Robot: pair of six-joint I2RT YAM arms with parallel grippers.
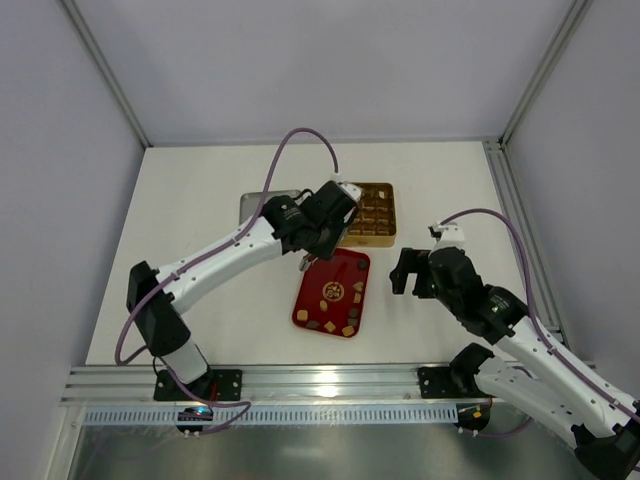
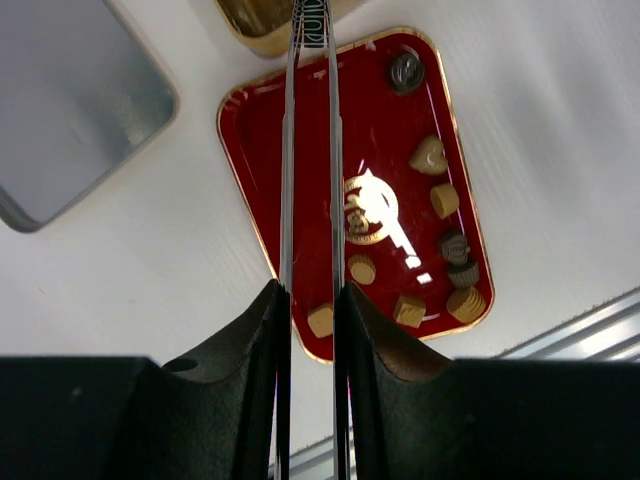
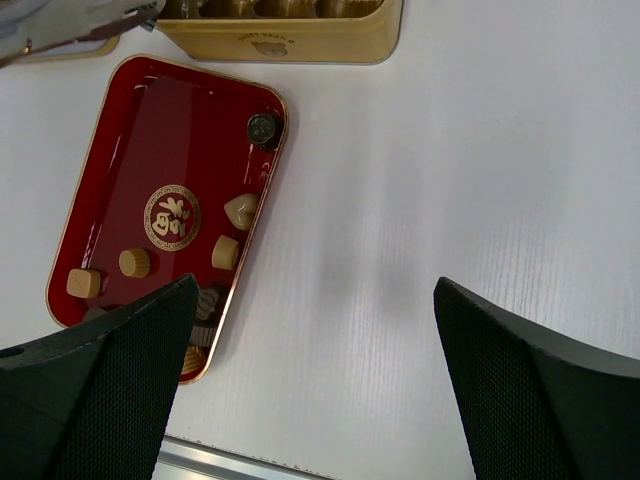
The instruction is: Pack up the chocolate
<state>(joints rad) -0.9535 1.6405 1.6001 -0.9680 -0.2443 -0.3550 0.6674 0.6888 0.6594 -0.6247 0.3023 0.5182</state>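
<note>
Bare table [image 3: 480, 150] spreads at 3 o'clock of the red tray [image 2: 300, 120], where the right tool [image 3: 315, 330] hangs wide. The gold tin [image 1: 368, 212] sits near the tray's 12 o'clock edge. The left tool [image 2: 310, 300] pinches tweezers [image 2: 288, 150]. The chocolate [image 2: 445, 200], small tan, cream and dark pieces, lies scattered in the tray.

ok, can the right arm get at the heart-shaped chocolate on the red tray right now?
Probably yes. The right gripper is open beside the red tray, and the heart-shaped chocolate lies uncovered near the rim on that side. The tweezers in the left gripper are over the other half.

White arms [image 1: 215, 258], black joints [image 1: 290, 216], purple cables [image 1: 300, 133]
</note>
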